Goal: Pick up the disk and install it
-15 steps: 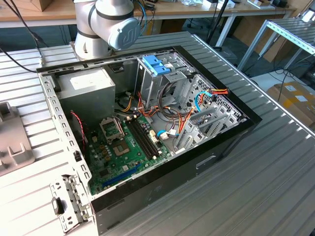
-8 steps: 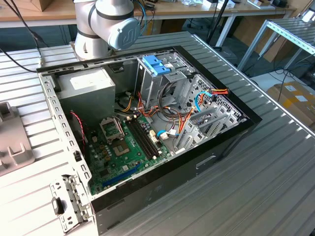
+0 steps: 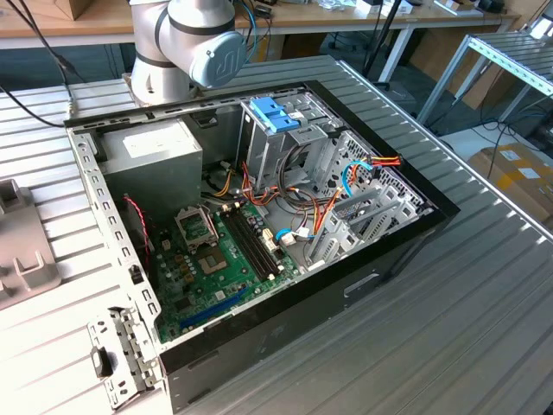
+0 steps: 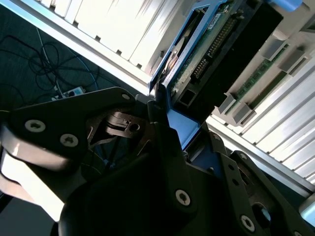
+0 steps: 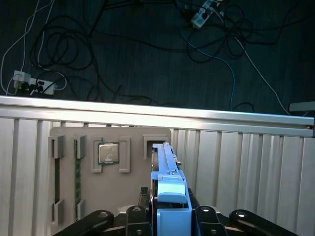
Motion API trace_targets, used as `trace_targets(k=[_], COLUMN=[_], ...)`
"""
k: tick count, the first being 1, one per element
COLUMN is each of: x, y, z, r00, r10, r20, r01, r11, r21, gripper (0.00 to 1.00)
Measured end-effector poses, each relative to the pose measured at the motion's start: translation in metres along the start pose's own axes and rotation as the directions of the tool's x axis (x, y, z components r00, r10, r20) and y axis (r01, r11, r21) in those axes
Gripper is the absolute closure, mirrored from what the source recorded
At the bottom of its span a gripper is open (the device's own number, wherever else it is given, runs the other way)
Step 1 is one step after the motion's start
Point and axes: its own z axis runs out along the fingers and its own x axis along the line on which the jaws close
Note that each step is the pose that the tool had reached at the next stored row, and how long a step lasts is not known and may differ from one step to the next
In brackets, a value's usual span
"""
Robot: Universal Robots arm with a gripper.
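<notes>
1. The black gripper (image 5: 170,202) is clamping its jaws together on the blue end tab of the disk (image 5: 165,162), a flat rectangular hard drive of dark and silver metal framed by bright blue plastic side rails.
2. The disk is upright. Its long axis is running straight down from the gripper near the edge of the ribbed silver metal tabletop (image 5: 246,167), beyond which black cables (image 5: 123,59) are lying on a dark floor.
3. In the second wrist view, the disk's green circuit-board face and its connector row are showing just past the jaws.
4. The disk is sitting over the pale grey moulded plastic tray (image 5: 133,135) near that tabletop edge. I cannot tell whether its lower end is touching the tray's slot or hanging clear of it.
5. A square silver processor chip (image 5: 108,153) is lying in a tray pocket beside the disk, apart from it.
6. In the exterior view, the open black computer case (image 3: 406,242) is occupying mid-tabletop, well apart from the tray at the exterior view's left.
7. Judgement: the grasp is made and the installing is not yet done.
</notes>
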Motion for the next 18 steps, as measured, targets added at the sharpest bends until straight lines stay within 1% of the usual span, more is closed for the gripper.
trace_targets(k=[12, 18], x=[-0.0002, -0.0004], y=[0.0000, -0.0001], z=[-0.0081, -0.0145], r00=[1.0000, 1.0000], r10=[0.000, 0.000], r20=[0.0000, 0.0000], r01=[0.000, 0.000], r11=[1.0000, 1.0000], r21=[0.0000, 0.0000], gripper=[0.63, 0.63])
